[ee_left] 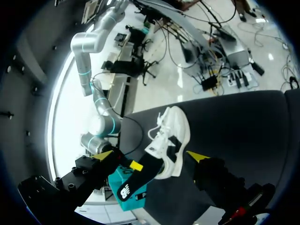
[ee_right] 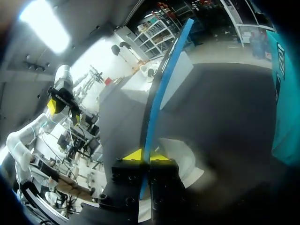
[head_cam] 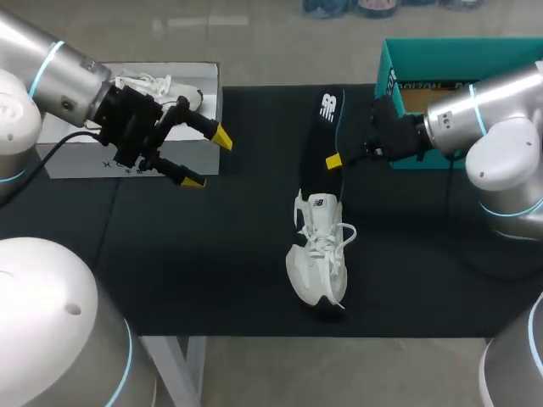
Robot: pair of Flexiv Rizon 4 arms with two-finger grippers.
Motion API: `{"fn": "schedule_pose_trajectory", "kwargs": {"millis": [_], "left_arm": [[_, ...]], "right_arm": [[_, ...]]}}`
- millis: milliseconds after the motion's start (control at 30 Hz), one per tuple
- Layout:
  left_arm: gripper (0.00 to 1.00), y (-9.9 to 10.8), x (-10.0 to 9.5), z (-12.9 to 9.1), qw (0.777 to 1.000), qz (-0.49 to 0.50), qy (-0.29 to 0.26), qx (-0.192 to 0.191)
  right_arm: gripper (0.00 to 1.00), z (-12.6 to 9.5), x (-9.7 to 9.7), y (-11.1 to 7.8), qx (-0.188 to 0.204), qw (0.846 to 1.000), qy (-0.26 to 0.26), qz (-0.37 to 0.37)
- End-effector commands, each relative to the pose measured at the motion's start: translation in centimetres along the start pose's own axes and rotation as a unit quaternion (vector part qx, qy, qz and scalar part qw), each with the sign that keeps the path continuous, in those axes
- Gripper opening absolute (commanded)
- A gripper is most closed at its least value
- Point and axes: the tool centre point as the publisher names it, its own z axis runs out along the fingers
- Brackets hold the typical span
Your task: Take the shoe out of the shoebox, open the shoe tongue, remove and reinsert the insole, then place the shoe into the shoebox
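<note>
A white shoe lies on the black table, near the middle, laces up. Just beyond it my right gripper is shut on a black insole, which hangs over the shoe's heel end. In the right wrist view the insole stands edge-on with a blue side, clamped at the gripper, and the shoe lies under it. My left gripper hovers open and empty at the table's left. In its own view the gripper looks toward the shoe and insole.
The teal shoebox stands open at the back right, behind the right arm; it also shows as a teal shoebox beside the gripper. A white box holding another white shoe sits at the back left.
</note>
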Motion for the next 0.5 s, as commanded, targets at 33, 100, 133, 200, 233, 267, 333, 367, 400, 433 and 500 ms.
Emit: {"fn": "schedule_pose_trajectory", "kwargs": {"millis": [33,100,133,200,233,267,333,367,400,433,500], "left_arm": [[1.0,0.0,0.0,0.0,1.0,0.0,0.001,0.0],[1.0,0.0,0.0,0.0,1.0,0.0,0.001,0.0],[1.0,0.0,0.0,0.0,1.0,0.0,0.001,0.0],[1.0,0.0,0.0,0.0,1.0,0.0,0.001,0.0],[1.0,0.0,0.0,0.0,1.0,0.0,0.001,0.0],[1.0,0.0,0.0,0.0,1.0,0.0,0.001,0.0],[1.0,0.0,0.0,0.0,1.0,0.0,0.001,0.0],[1.0,0.0,0.0,0.0,1.0,0.0,0.001,0.0],[1.0,0.0,0.0,0.0,1.0,0.0,0.001,0.0],[1.0,0.0,0.0,0.0,1.0,0.0,0.001,0.0],[1.0,0.0,0.0,0.0,1.0,0.0,0.001,0.0]], "right_arm": [[0.0,0.7,0.3,-1.4,-0.002,1.0,-0.001,0.003],[0.0,1.3,0.3,-1.9,0.002,1.0,0.0,0.002],[0.0,1.6,0.3,-2.1,0.005,1.0,0.002,0.002],[0.0,2.1,0.4,-2.5,0.01,1.0,0.005,0.002],[0.0,2.3,0.4,-2.7,0.012,1.0,0.007,0.003],[0.0,2.6,0.4,-3.0,0.014,1.0,0.008,0.003],[0.0,2.9,0.4,-3.6,0.025,1.0,0.008,0.002],[0.0,3.0,0.3,-3.9,0.03,1.0,0.007,0.001],[0.0,3.1,0.2,-4.2,0.032,0.999,0.007,0.002],[0.0,3.0,0.1,-4.4,0.038,0.999,0.004,0.002],[0.0,3.0,-0.2,-4.9,0.046,0.999,-0.002,-0.001]]}}
